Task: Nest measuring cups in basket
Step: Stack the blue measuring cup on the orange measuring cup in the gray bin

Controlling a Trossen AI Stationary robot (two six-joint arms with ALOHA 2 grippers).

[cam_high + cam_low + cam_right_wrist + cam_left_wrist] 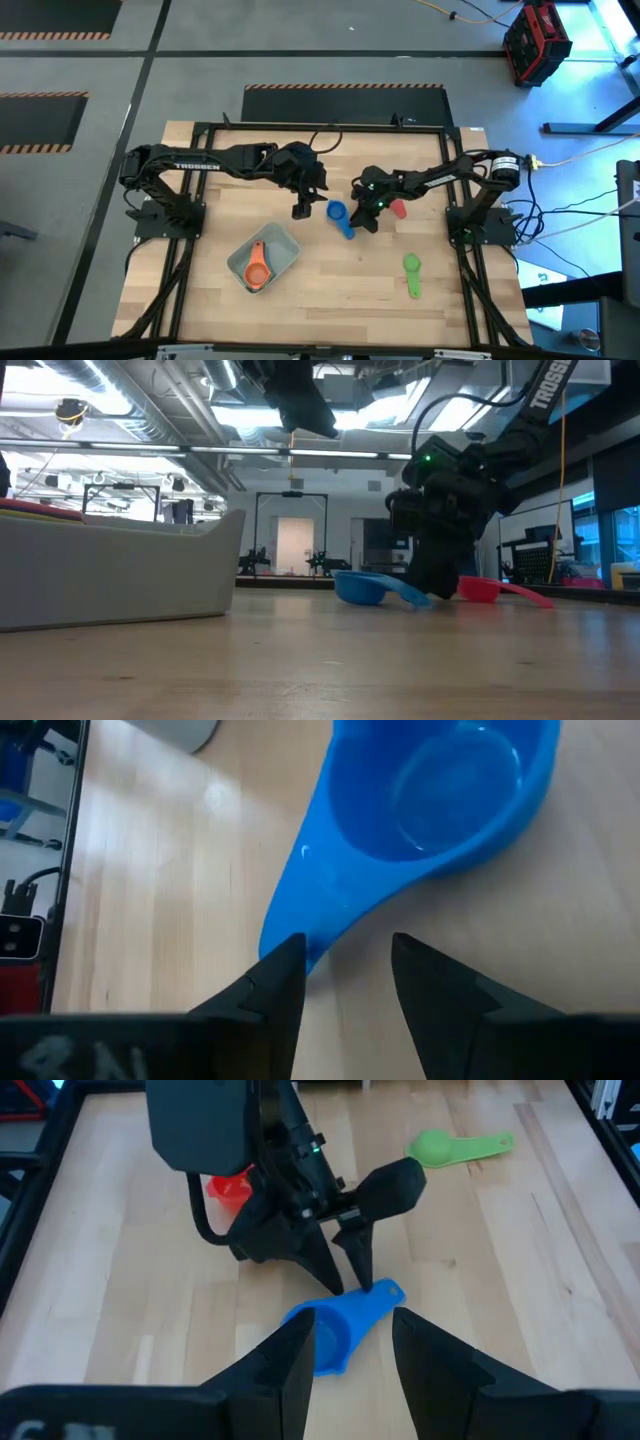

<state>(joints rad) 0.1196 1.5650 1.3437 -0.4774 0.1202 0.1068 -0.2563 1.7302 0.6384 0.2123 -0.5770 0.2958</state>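
Blue cup (pixel 420 800) right under right hand (pixel 345 965), fingers spread, left one at its handle tip, not clamped, nothing gripped. Sits on table (pixel 330 290) near middle. Left hand (pixel 302 209) hovering above the table just beside blue cup, fingers apart, empty. Pink-red cup (pixel 398 209) just past right hand, toward right edge. Green cup (pixel 412 272) alone, nearer front right corner. Basket (pixel 283 246) front-left of middle, holding coral-orange cup (pixel 257 268).
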